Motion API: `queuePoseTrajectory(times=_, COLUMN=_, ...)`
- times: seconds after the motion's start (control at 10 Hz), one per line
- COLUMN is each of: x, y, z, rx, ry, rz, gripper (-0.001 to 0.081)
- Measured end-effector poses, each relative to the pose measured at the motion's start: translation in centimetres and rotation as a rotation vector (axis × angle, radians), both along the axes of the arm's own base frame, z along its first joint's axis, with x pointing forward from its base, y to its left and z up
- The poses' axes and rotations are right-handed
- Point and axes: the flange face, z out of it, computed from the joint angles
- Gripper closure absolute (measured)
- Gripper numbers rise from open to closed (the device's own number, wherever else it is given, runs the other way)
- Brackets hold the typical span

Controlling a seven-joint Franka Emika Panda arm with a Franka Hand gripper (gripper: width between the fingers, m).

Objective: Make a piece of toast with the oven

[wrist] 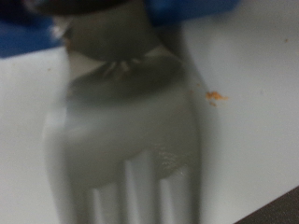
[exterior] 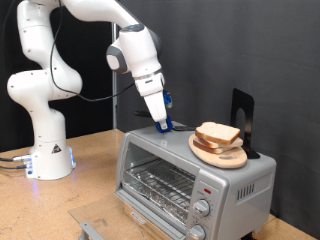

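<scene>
Progress: the two thin, pale tan slices of bread with a darker brown crust (exterior: 217, 133) lie stacked on a round wooden plate (exterior: 218, 152) on the roof of the small silver countertop toaster oven (exterior: 195, 176); judging by that, the bread has not yet gone inside.
Oven: its glass front door is folded down open, the wire rack behind it bare, two round knobs stacked at the exterior view's right edge of the front panel.
Arm: the white Franka arm's two-finger gripper (exterior: 162, 124) is down on the oven roof, just beside the plate on the exterior view's left, apart from the bread.
Claw: it is still open, closing on a blurred grey fork-like utensil (wrist: 131, 140), prongs pointing away from the hand over the pale oven top in the wrist view; blue pads show at the fingers.
Remaining: by this reading, loading the slices and setting the knobs are both undone.
Surroundings: a black upright stand (exterior: 242, 118) rises behind the plate; the oven sits on a brown wooden table (exterior: 90, 185).
Obstacles: nothing stands between bread and rack.
</scene>
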Motion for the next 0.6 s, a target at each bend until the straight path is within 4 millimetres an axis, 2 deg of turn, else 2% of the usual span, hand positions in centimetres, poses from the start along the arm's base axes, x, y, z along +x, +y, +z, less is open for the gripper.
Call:
queuePoseTrajectory(times=0.1, x=-0.01, y=0.0, z=0.04, rx=0.0, ry=-0.001, rz=0.0, gripper=0.0311)
queuePoseTrajectory(times=0.6, x=-0.06, y=-0.03, z=0.05, rx=-0.001, ry=-0.001, rz=0.0, gripper=0.0311)
